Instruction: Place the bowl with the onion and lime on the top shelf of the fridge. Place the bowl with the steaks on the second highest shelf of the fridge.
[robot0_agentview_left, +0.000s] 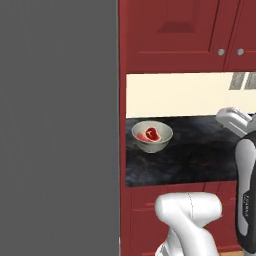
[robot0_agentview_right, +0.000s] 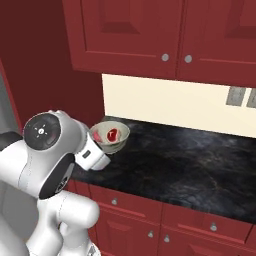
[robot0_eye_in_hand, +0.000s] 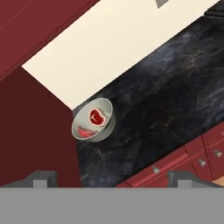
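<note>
Gripper tips stand wide apart, holding nothing, looking down over the black counter; by my reading the coming reach turns on this — the bowl with the steaks sits ahead, well apart, at the counter's corner beside the red cabinet side.

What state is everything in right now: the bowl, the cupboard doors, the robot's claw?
Pale grey bowl: upright on the black counter, not held.
Red raw steaks: lying inside the bowl.
Red upper cabinet doors: closed.
Red drawers: closed.
Gripper: open, holding nothing, away from the bowl.
</note>
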